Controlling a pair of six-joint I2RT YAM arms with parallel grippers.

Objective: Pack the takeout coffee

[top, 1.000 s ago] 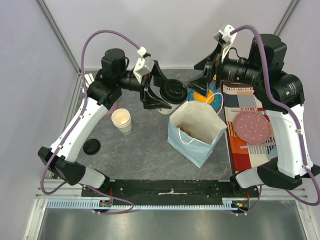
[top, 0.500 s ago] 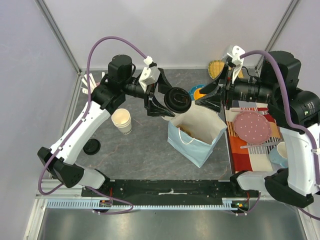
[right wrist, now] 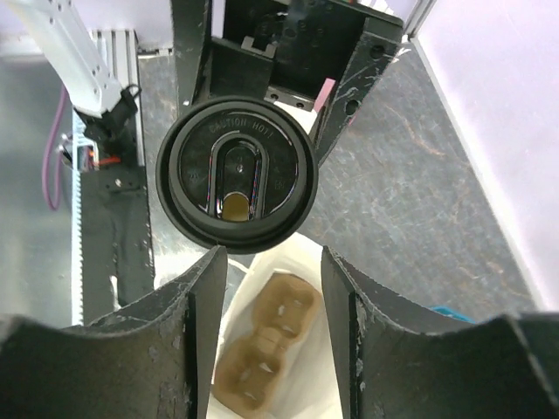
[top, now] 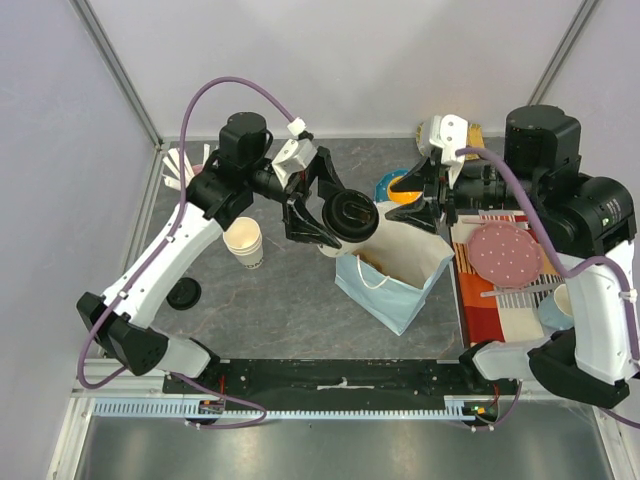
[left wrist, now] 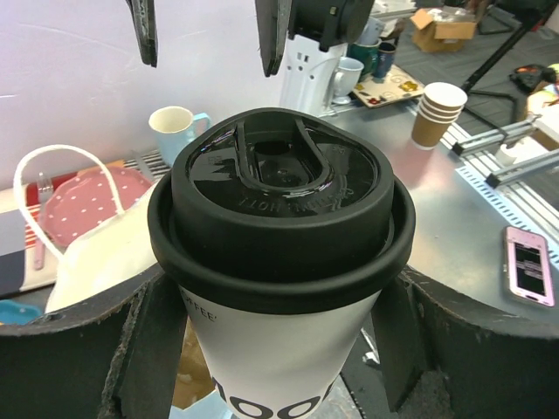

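The takeout coffee (top: 352,215), a white paper cup with a black lid, hangs upright over the far left rim of the light-blue paper bag (top: 392,298). My left gripper (top: 330,212) is shut on its white body, a finger on either side (left wrist: 279,349). My right gripper (top: 422,195) hovers over the bag's far rim, facing the cup, open and holding nothing. In the right wrist view its gap (right wrist: 271,297) frames the bag's white inside and a brown cup carrier (right wrist: 262,349), with the coffee lid (right wrist: 236,179) just beyond the fingertips.
A stack of lidless paper cups (top: 243,242) and a loose black lid (top: 183,293) sit at the left. At the right, a patterned mat (top: 485,300) carries a pink dotted plate (top: 506,252). An orange and blue item (top: 398,188) lies behind the bag.
My left arm has carried the coffee a little toward the front. My right gripper moved toward the front to face it, and its jaws have narrowed.
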